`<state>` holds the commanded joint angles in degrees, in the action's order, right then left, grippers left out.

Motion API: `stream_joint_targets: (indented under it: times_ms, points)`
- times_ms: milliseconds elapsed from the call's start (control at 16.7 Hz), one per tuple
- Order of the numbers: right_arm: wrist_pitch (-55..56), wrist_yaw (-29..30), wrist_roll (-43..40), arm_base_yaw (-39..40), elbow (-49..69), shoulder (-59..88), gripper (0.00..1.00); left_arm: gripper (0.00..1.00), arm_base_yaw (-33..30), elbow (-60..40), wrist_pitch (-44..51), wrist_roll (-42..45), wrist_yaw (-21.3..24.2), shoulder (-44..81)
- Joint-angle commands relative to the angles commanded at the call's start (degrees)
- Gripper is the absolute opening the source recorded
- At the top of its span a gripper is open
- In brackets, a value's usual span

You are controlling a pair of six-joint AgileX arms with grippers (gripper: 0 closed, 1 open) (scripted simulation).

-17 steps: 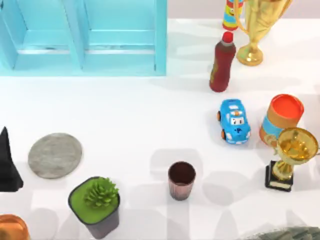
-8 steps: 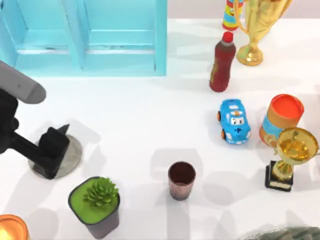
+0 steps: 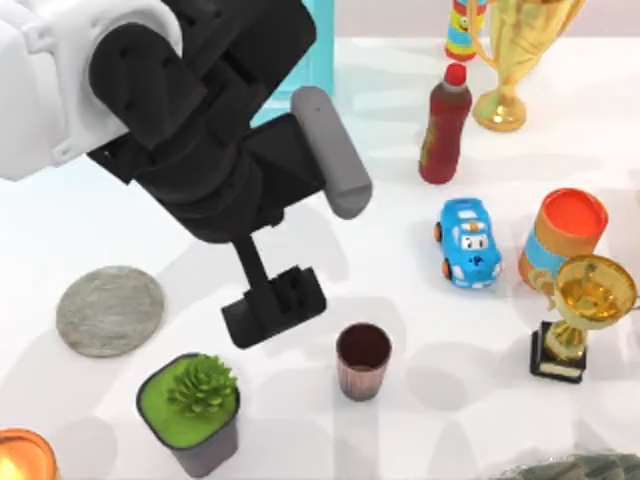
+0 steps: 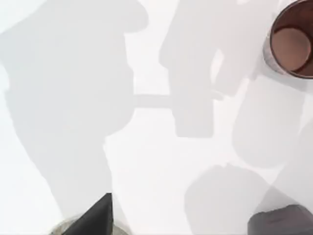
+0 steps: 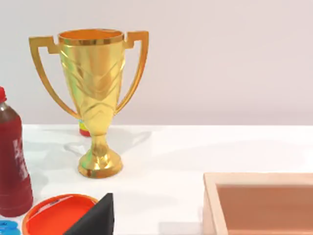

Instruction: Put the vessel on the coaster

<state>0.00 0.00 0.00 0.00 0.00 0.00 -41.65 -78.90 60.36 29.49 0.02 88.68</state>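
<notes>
Upright vessel (image 3: 363, 359), left pincer (image 3: 275, 308) beside

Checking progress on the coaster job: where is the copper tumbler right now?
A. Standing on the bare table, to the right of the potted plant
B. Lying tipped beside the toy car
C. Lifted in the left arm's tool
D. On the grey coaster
A: the copper tumbler stands upright on the table, right of the potted plant, apart from the grey coaster; the left tool hovers nearby.

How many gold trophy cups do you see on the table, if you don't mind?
2: one trophy at the table's far right edge, another trophy near the right side beside the orange-lidded can. Others may lie outside view.
</notes>
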Motion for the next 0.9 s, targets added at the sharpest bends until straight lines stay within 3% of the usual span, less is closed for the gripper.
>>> stream_joint_targets:
  times_ms: [420, 900]
  points:
    - [0.0, 0.0, 0.0, 0.0, 0.0, 0.0, 1.00, 1.00, -10.9, -20.7, 15.7, 7.7, 0.0, 23.3]
    - [0.0, 0.0, 0.0, 0.0, 0.0, 0.0, 1.00, 1.00, -11.7, -22.4, 17.0, 8.4, 0.0, 25.2]
